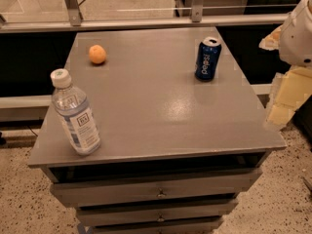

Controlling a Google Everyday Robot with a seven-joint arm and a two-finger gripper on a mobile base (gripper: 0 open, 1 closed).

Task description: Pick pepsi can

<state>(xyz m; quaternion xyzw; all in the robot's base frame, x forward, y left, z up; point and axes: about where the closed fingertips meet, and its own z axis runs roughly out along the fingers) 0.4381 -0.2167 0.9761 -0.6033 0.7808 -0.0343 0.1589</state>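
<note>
The pepsi can [208, 58] is dark blue with white lettering and a silver top. It stands upright at the back right of the grey table top [156, 106]. My gripper [284, 100] shows as a pale yellow shape at the right edge of the view, just off the table's right edge. It is to the right of the can, nearer the front, and apart from it. The white arm [298, 30] rises above the gripper.
A clear water bottle [74, 113] with a white cap stands at the front left corner. An orange fruit [97, 54] lies at the back left. The table has drawers [158, 191] below its front edge. A metal rail [146, 22] runs behind the table.
</note>
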